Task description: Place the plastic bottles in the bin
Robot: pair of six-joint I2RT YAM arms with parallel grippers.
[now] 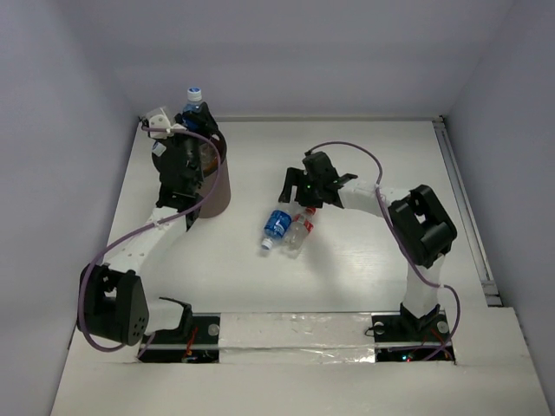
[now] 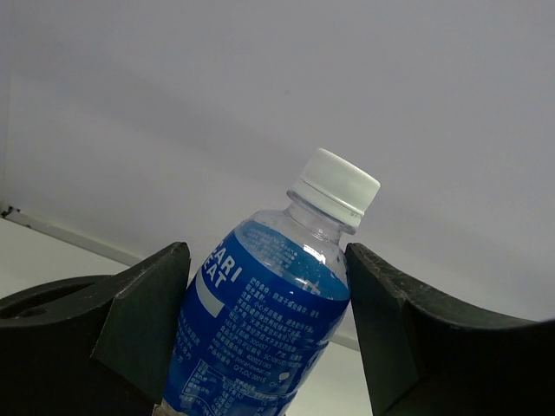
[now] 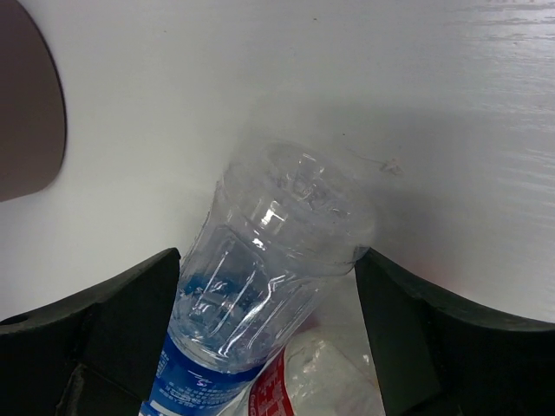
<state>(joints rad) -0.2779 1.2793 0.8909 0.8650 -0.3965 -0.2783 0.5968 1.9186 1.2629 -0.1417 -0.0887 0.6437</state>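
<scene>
bottle (image 2: 299, 251) | blue label (image 2: 251, 347): "ARI" over "EAT" | small print below illegible

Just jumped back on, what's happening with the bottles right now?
The left pincer holds a blue-labelled, white-capped bottle up over the brown bin, not yet dropped. The right pincer is down at the table with its jaws either side of another blue-labelled bottle lying beside a red-labelled bottle; whether it grips yet is unclear.

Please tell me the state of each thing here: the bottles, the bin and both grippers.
left gripper: shut on the held bottle.
held bottle: upright, capped, raised near the bin.
bin: standing upright.
right gripper: open, around the lying bottle.
lying bottle: on its side, not lifted.
red-label bottle: on its side, beside it.
</scene>
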